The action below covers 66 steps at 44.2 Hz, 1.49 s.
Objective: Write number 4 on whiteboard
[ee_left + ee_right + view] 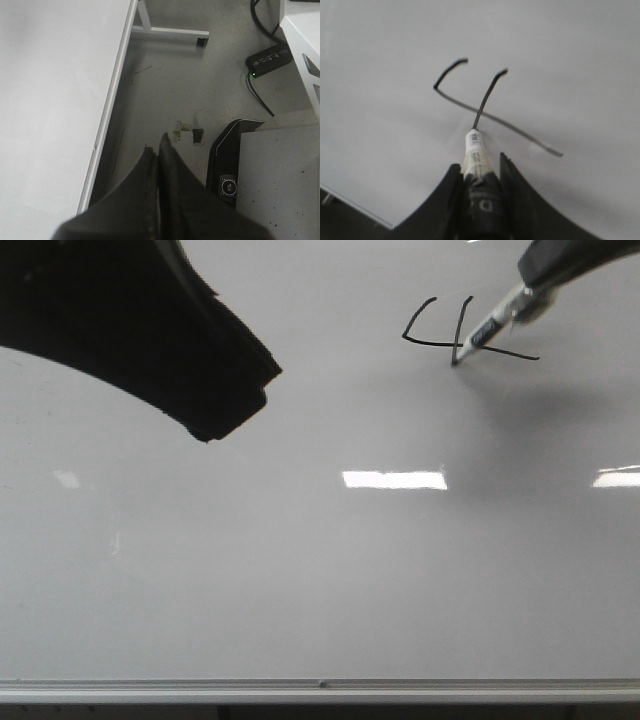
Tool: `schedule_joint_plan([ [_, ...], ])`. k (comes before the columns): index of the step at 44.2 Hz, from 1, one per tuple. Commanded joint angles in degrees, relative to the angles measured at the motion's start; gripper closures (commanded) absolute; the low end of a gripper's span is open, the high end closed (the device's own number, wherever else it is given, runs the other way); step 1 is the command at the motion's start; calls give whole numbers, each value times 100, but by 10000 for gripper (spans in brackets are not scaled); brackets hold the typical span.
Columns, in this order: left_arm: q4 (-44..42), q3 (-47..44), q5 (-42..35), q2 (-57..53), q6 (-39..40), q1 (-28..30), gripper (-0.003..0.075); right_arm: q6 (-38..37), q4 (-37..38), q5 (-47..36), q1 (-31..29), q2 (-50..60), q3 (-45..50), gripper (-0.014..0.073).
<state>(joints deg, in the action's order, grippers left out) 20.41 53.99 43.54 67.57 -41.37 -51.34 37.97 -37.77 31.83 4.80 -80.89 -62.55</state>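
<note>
The number 4 (462, 333), thin black strokes on glossy whiteboard (300, 570), marker (487, 333) clamped in right end effector (480, 167).

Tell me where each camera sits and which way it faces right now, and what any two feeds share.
Front view: looks forward over the whiteboard; shows the number 4, the marker, and the left arm as a dark shape.
Left wrist view: sits on the left arm, faces the floor beside the board edge; left end effector shut, empty.
Right wrist view: sits on the right arm, faces the board; right end effector clamps the marker.
Shared: front and right wrist views both show the 4 and marker.
</note>
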Motion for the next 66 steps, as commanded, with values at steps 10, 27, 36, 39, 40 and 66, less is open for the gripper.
schedule_joint_plan([
  [10,151,182,-258,-131,53,-34,739,69,-32,-253,501,398,381,653],
  [27,206,182,-652,-142,53,-34,135,589,-212,1860,1075,2060,381,653],
  [36,206,182,-928,-142,-104,-34,105,1045,-928,2142,1772,2048,381,653],
  [39,206,182,-945,-142,-109,-34,115,1082,-1065,2072,2034,2048,381,653],
  [40,206,182,-941,-142,-118,-34,120,1082,-1066,2054,2107,2036,381,653],
  [66,586,182,-1318,-142,-132,-34,577,1082,-1311,2042,2551,1973,381,653],
])
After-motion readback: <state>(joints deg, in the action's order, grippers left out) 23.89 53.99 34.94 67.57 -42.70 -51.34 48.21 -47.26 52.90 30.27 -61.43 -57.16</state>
